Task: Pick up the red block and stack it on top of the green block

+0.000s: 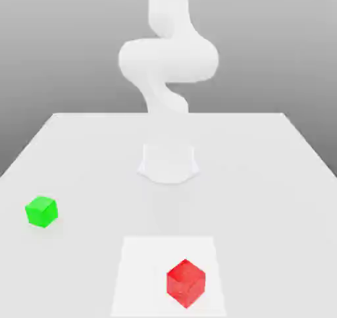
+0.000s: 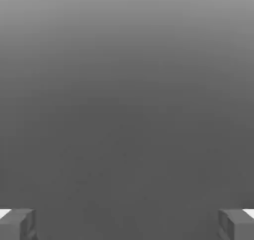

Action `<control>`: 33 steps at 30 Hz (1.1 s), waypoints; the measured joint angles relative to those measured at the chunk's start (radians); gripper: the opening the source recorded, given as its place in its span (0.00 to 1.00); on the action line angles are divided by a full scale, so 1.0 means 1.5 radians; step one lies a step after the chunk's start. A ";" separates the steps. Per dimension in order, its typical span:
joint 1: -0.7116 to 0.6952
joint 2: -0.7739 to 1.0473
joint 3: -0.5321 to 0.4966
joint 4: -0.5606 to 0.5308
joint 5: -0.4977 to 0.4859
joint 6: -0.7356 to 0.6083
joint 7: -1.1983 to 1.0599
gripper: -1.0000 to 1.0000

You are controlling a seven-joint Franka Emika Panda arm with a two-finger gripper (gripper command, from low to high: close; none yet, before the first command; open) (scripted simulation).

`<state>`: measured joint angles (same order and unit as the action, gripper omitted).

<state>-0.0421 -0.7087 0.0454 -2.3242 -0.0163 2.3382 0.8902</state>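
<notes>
Nothing of the task appears to have been done: the red block [image 1: 185,283] rests on the table [image 1: 276,178], unheld, and the green block [image 1: 41,211] sits bare, with nothing stacked on it. The gripper [image 2: 127,224] is spread wide and empty, its two fingertips [image 2: 17,224] being seen far apart with only grey surface between them. Neither block lies between or near the fingers in the hand view, so both are judged well apart from the hand. The whole sequence is left: reaching, grasping, lifting, carrying, placing. Apart from the arm [image 1: 168,60] itself, the two blocks and a pale square pad under the red one, nothing else is seen on the table, and no obstacle stands between the blocks.
</notes>
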 joint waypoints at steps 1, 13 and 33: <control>-0.012 0.026 0.013 -0.007 -0.005 0.011 0.026 0.50; -0.106 0.320 0.120 -0.084 -0.076 0.132 0.328 0.50; -0.060 0.694 0.080 -0.138 -0.117 0.347 0.591 0.00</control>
<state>-0.1317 0.3330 0.1661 -2.5308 -0.1912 2.8582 1.7774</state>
